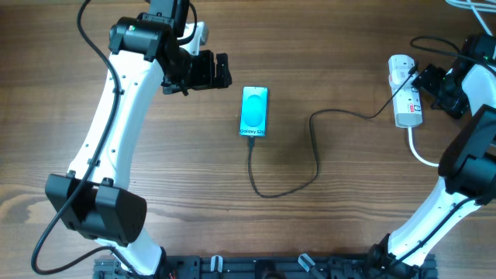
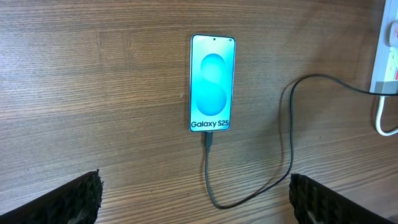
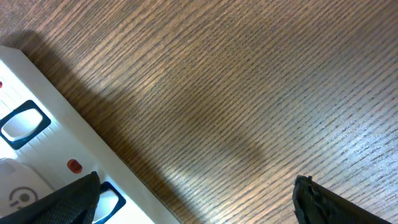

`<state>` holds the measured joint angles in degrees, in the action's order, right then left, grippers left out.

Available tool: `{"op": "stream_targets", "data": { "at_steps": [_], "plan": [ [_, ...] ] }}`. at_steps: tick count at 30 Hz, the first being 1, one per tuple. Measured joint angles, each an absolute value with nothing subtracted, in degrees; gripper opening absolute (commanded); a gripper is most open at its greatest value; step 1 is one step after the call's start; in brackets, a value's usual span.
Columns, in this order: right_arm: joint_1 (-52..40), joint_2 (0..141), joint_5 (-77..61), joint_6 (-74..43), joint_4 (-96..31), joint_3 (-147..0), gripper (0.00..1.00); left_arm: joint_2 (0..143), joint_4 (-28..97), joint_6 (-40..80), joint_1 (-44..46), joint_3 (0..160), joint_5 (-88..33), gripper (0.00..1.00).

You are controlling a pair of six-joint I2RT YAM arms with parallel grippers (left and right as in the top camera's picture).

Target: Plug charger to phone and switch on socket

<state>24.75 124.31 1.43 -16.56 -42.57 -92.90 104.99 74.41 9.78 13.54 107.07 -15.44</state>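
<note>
The phone [image 1: 254, 111] lies flat mid-table with a cyan-teal screen; it also shows in the left wrist view [image 2: 212, 83]. The charger cable [image 1: 314, 147] is plugged into the phone's near end [image 2: 209, 138], loops across the table and runs to the socket [image 1: 405, 93], a white power strip at the far right. My left gripper [image 1: 221, 70] is open and empty, left of the phone and apart from it. My right gripper [image 1: 431, 84] is open, just right of the socket; in the right wrist view the socket [image 3: 37, 146] shows rocker switches and red marks, one finger over a switch.
The thick white cord [image 1: 418, 151] curves from the socket's near end toward the right arm. Bare wooden table [image 1: 349, 217] lies around the cable loop.
</note>
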Motion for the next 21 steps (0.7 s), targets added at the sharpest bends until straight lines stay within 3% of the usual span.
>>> {"op": "stream_targets", "data": {
  "at_steps": [21],
  "plan": [
    [25.4, 124.2, -4.3, -16.3, -48.9, -93.6, 1.0, 105.0, 74.4, 9.8, 13.5, 107.1, -15.4, 1.0]
  ]
}}
